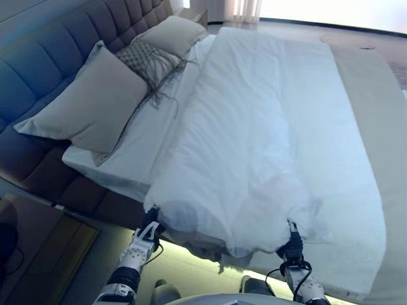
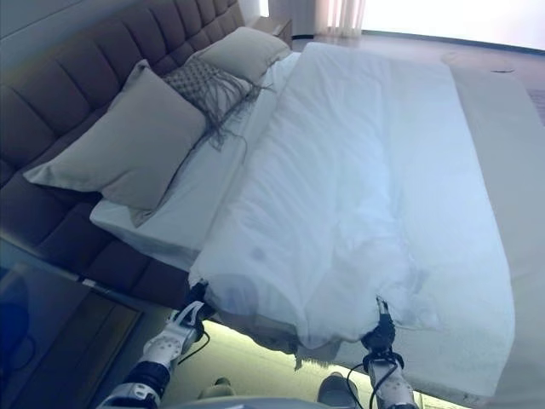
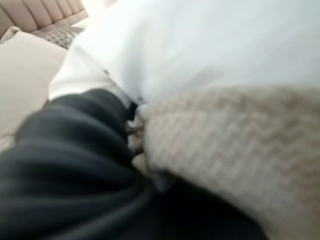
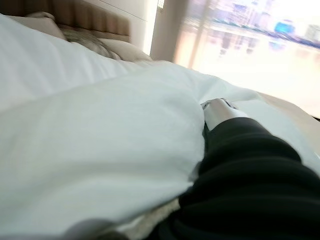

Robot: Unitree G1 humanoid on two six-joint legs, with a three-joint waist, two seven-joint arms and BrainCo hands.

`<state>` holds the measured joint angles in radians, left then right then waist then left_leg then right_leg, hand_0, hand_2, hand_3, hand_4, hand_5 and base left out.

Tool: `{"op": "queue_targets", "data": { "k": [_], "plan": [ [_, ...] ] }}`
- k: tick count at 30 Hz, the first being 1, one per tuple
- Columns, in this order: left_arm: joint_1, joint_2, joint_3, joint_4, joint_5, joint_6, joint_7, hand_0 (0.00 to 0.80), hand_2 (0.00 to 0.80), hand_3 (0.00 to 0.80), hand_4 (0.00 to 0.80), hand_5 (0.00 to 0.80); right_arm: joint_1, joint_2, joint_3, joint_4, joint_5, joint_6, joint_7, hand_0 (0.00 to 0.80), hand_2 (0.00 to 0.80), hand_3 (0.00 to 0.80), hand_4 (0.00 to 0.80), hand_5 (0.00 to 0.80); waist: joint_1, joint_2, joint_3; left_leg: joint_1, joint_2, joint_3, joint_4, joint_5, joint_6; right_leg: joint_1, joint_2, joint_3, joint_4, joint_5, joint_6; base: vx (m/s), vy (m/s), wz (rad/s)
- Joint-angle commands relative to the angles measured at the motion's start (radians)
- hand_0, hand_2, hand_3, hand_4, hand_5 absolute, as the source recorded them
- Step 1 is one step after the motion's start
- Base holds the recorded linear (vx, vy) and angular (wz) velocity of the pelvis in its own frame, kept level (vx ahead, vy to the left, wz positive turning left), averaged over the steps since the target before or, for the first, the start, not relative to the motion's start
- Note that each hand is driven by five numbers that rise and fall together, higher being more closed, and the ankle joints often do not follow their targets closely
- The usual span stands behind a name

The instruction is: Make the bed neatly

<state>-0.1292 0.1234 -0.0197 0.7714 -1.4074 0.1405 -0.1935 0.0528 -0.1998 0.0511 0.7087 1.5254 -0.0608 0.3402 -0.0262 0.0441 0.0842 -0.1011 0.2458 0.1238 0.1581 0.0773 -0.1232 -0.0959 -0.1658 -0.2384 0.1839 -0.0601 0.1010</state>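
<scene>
Pillows, plain beige: 2 — big one (image 1: 89, 105) near corner, 2nd (image 1: 173, 33) at far end by headboard
Fringed cushion (image 1: 147, 60): 1 — grey patterned, btwn the 2 pillows
Duvet (image 1: 254, 127), white: 1 — spread crosswise over the bed
Blanket/throw (image 3: 235, 145), beige knit: 1 — seen close in left wrist view, under duvet edge
Headboard (image 1: 44, 57), tufted: 1
Nightstands: 2 — one at each end of headboard (image 1: 193, 14)
Robot hands: 2 — left hand (image 1: 151, 230) & right hand (image 1: 293, 244), both at duvet's near edge, fingers hidden in cloth
</scene>
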Motion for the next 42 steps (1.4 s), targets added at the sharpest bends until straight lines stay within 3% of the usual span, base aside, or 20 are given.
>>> {"op": "queue_targets", "data": {
  "k": [1, 2, 3, 6, 10, 14, 16, 18, 19, 21, 22, 24, 25, 27, 29, 33, 35, 37, 42],
  "plan": [
    [0.005, 0.042, -0.002, -0.102, -0.062, -0.015, -0.081, 0.8, 0.8, 0.8, 0.8, 0.8, -0.06, -0.007, -0.012, -0.079, 0.014, -0.024, 0.016, 0.8, 0.8, 0.8, 0.8, 0.8, 0.047, -0.034, 0.041, -0.092, -0.078, -0.027, 0.043, 0.029, -0.024, 0.034, 0.051, 0.028, -0.098, 0.108, 0.012, -0.009, 0.006, -0.08],
    [0.012, 0.039, -0.004, -0.107, -0.06, -0.013, -0.076, 0.8, 0.8, 0.8, 0.8, 0.8, -0.061, -0.007, -0.012, -0.081, 0.018, -0.021, 0.012, 0.8, 0.8, 0.8, 0.8, 0.8, 0.05, -0.033, 0.041, -0.092, -0.063, -0.031, 0.044, 0.036, -0.03, 0.039, 0.052, 0.027, -0.099, 0.108, 0.011, 0.071, 0.043, -0.1],
    [0.038, 0.032, -0.01, -0.114, -0.055, -0.009, -0.068, 0.8, 0.8, 0.8, 0.8, 0.8, -0.053, -0.001, -0.013, -0.084, 0.006, -0.017, 0.01, 0.8, 0.8, 0.8, 0.8, 0.8, 0.059, -0.03, 0.038, -0.081, -0.003, -0.055, 0.027, 0.093, -0.06, 0.062, 0.054, 0.03, -0.108, 0.108, 0.012, 0.115, 0.094, -0.05],
    [0.063, 0.027, -0.007, -0.114, -0.055, 0.001, -0.077, 0.8, 0.8, 0.8, 0.8, 0.8, -0.041, 0.005, -0.023, -0.088, -0.025, -0.007, -0.006, 0.8, 0.8, 0.8, 0.8, 0.8, 0.061, -0.015, 0.025, -0.046, 0.086, -0.103, -0.051, 0.179, -0.089, 0.086, 0.037, 0.035, -0.109, 0.098, 0.024, 0.156, 0.235, -0.05],
    [0.065, 0.025, 0.005, -0.09, -0.029, 0.014, -0.083, 0.8, 0.8, 0.8, 0.8, 0.8, -0.056, 0.004, -0.044, -0.062, -0.053, 0.014, -0.01, 0.8, 0.8, 0.8, 0.8, 0.8, 0.041, 0.022, 0.006, 0.034, 0.128, -0.106, -0.127, 0.171, -0.101, 0.079, -0.022, 0.059, -0.061, 0.067, 0.048, 0.152, 0.374, -0.13],
    [0.052, 0.021, 0.003, -0.09, -0.028, 0.053, -0.073, 0.8, 0.8, 0.8, 0.8, 0.8, -0.063, 0.004, -0.062, -0.037, -0.086, -0.002, -0.03, 0.8, 0.8, 0.8, 0.8, 0.8, 0.021, 0.049, -0.008, 0.089, 0.083, -0.067, -0.181, 0.098, -0.108, 0.091, -0.142, 0.084, -0.026, 0.064, 0.117, 0.167, 0.534, -0.04],
    [0.027, 0.009, -0.015, -0.085, -0.027, 0.064, -0.044, 0.8, 0.8, 0.8, 0.8, 0.8, -0.061, 0.001, -0.081, -0.035, -0.074, -0.007, -0.037, 0.8, 0.8, 0.8, 0.8, 0.8, 0.004, 0.041, -0.001, 0.073, 0.057, -0.032, -0.105, 0.054, -0.106, 0.097, -0.21, 0.094, -0.003, 0.071, 0.15, 0.102, 0.554, 0.03],
    [-0.004, -0.003, -0.041, -0.077, -0.022, 0.059, -0.023, 0.8, 0.8, 0.8, 0.8, 0.8, -0.048, -0.002, -0.089, -0.045, -0.093, -0.02, -0.047, 0.8, 0.8, 0.8, 0.8, 0.8, -0.004, 0.019, 0.005, 0.044, 0.007, -0.013, 0.004, -0.013, -0.084, 0.109, -0.273, 0.096, 0.006, 0.098, 0.159, 0.123, 0.385, 0.09],
    [-0.007, 0.0, -0.054, -0.074, -0.022, 0.051, -0.025, 0.8, 0.8, 0.8, 0.8, 0.8, -0.039, 0.001, -0.087, -0.046, -0.116, -0.024, -0.058, 0.8, 0.8, 0.8, 0.8, 0.8, -0.004, 0.006, 0.007, 0.035, -0.03, -0.04, 0.038, -0.045, -0.065, 0.101, -0.294, 0.116, 0.014, 0.121, 0.153, 0.16, 0.32, 0.1],
    [0.004, 0.02, -0.056, -0.074, 0.014, 0.046, -0.053, 0.8, 0.8, 0.8, 0.8, 0.8, -0.026, 0.009, -0.088, -0.044, -0.143, -0.013, -0.079, 0.8, 0.8, 0.8, 0.8, 0.8, 0.005, -0.012, 0.009, 0.041, -0.076, -0.053, 0.053, -0.083, -0.026, 0.073, -0.316, 0.111, 0.037, 0.154, 0.142, 0.168, 0.26, -0.05],
    [0.011, 0.029, -0.049, -0.078, 0.031, 0.046, -0.054, 0.8, 0.8, 0.8, 0.8, 0.8, -0.021, 0.013, -0.089, -0.041, -0.144, -0.002, -0.074, 0.8, 0.8, 0.8, 0.8, 0.8, 0.009, -0.018, 0.01, 0.044, -0.082, -0.044, 0.054, -0.09, -0.018, 0.056, -0.316, 0.107, 0.052, 0.164, 0.144, 0.123, 0.179, -0.29],
    [0.033, 0.065, -0.037, -0.091, 0.056, 0.038, -0.048, 0.8, 0.8, 0.8, 0.8, 0.8, -0.01, 0.017, -0.084, -0.013, -0.171, 0.023, -0.053, 0.8, 0.8, 0.8, 0.8, 0.8, 0.009, -0.031, 0.028, 0.037, -0.08, -0.032, 0.056, -0.094, -0.003, -0.015, -0.262, 0.124, 0.082, 0.167, 0.144, -0.024, 0.04, -0.49],
    [0.016, 0.083, -0.049, -0.075, 0.053, 0.016, -0.051, 0.8, 0.8, 0.8, 0.8, 0.8, -0.016, 0.009, -0.071, 0.015, -0.193, 0.019, -0.042, 0.8, 0.8, 0.8, 0.8, 0.8, 0.007, -0.039, 0.044, -0.001, -0.075, -0.05, 0.07, -0.093, -0.004, -0.048, -0.226, 0.144, 0.066, 0.147, 0.144, -0.121, 0.003, -0.53],
    [-0.056, 0.1, -0.101, -0.05, 0.031, -0.029, -0.052, 0.8, 0.8, 0.8, 0.8, 0.8, -0.059, -0.026, -0.061, 0.079, -0.217, -0.009, -0.031, 0.8, 0.8, 0.8, 0.8, 0.8, -0.002, -0.042, 0.088, -0.115, -0.084, -0.083, 0.103, -0.075, -0.01, -0.128, -0.196, 0.193, 0.045, 0.163, 0.14, -0.397, -0.014, -0.25],
    [-0.118, 0.108, -0.128, -0.038, -0.015, -0.062, -0.048, 0.8, 0.8, 0.8, 0.8, 0.8, -0.133, -0.055, -0.039, 0.157, -0.181, -0.018, -0.012, 0.8, 0.8, 0.8, 0.8, 0.8, 0.013, -0.03, 0.13, -0.185, -0.06, -0.073, 0.108, -0.052, -0.02, -0.205, -0.202, 0.163, 0.072, 0.184, 0.137, -0.475, -0.01, 0.39],
    [-0.279, 0.09, -0.164, 0.073, -0.017, -0.123, -0.087, 0.8, 0.8, 0.8, 0.8, 0.8, -0.262, -0.078, -0.03, 0.326, -0.116, -0.02, 0.009, 0.8, 0.8, 0.8, 0.8, 0.8, 0.007, -0.027, 0.228, -0.353, -0.05, -0.111, 0.144, -0.009, -0.045, -0.319, -0.187, 0.161, 0.071, 0.203, 0.131, -0.309, 0.021, 0.16],
    [-0.336, 0.082, -0.166, 0.137, -0.01, -0.135, -0.107, 0.8, 0.8, 0.8, 0.8, 0.8, -0.308, -0.085, -0.054, 0.393, -0.106, -0.013, 0.033, 0.8, 0.8, 0.8, 0.8, 0.8, -0.002, -0.023, 0.264, -0.416, -0.049, -0.11, 0.17, -0.001, -0.051, -0.368, -0.192, 0.155, 0.094, 0.197, 0.132, -0.155, 0.093, 0.08],
    [-0.374, 0.068, -0.151, 0.177, 0.005, -0.138, -0.135, 0.8, 0.8, 0.8, 0.8, 0.8, -0.349, -0.095, -0.074, 0.44, -0.086, -0.006, 0.052, 0.8, 0.8, 0.8, 0.8, 0.8, -0.011, -0.017, 0.298, -0.468, -0.062, -0.078, 0.208, -0.012, -0.046, -0.401, -0.21, 0.146, 0.104, 0.196, 0.133, -0.134, 0.176, 0.08],
    [-0.408, 0.029, -0.174, 0.163, 0.012, -0.195, -0.152, 0.8, 0.8, 0.8, 0.8, 0.8, -0.428, -0.122, -0.125, 0.458, -0.087, 0.002, 0.055, 0.8, 0.8, 0.8, 0.8, 0.8, -0.026, 0.006, 0.346, -0.553, -0.117, -0.049, 0.244, -0.02, -0.03, -0.499, -0.249, 0.168, 0.111, 0.225, 0.133, -0.086, 0.265, 0.1]
  ]
}}
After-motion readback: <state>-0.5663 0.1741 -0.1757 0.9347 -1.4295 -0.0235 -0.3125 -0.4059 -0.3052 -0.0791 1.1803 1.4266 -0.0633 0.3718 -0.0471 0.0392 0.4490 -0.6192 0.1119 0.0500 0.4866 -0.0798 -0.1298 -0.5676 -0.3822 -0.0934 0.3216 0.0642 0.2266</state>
